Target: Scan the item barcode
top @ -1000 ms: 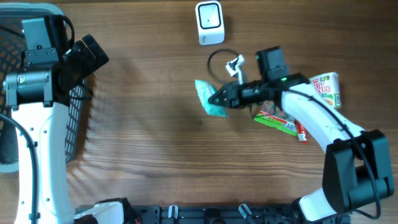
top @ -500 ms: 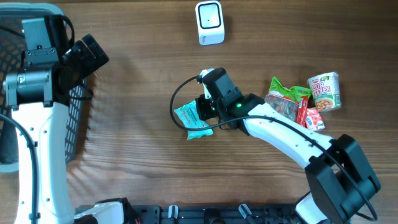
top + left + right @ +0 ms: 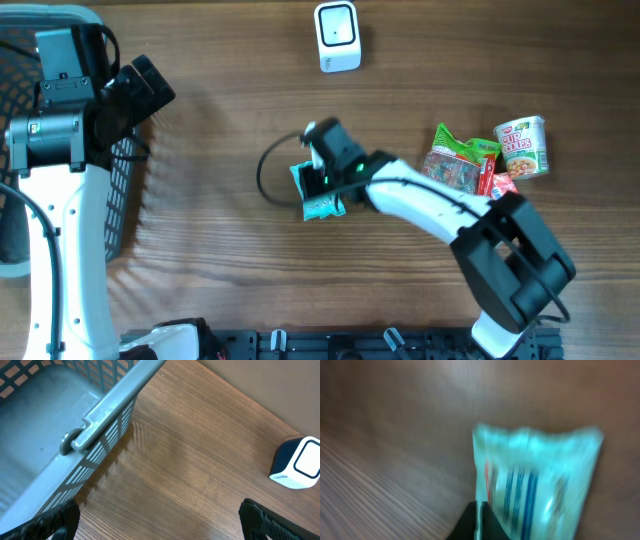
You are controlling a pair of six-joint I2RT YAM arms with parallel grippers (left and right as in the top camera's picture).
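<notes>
1 teal packet (image 3: 322, 207), clenched in the right jaws, has swung clear of the snacks (image 3: 462, 165) to 6 o'clock of the scanner (image 3: 337, 37), scan likely next; left jaws released.

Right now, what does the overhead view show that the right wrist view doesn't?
Only overhead: the white scanner, the basket, the cup noodles and a green packet near it. Only right wrist: a blurred close-up of blue stripes on the teal packet, with the right end effector shut on its edge. Both: the teal packet and the wooden table.
</notes>
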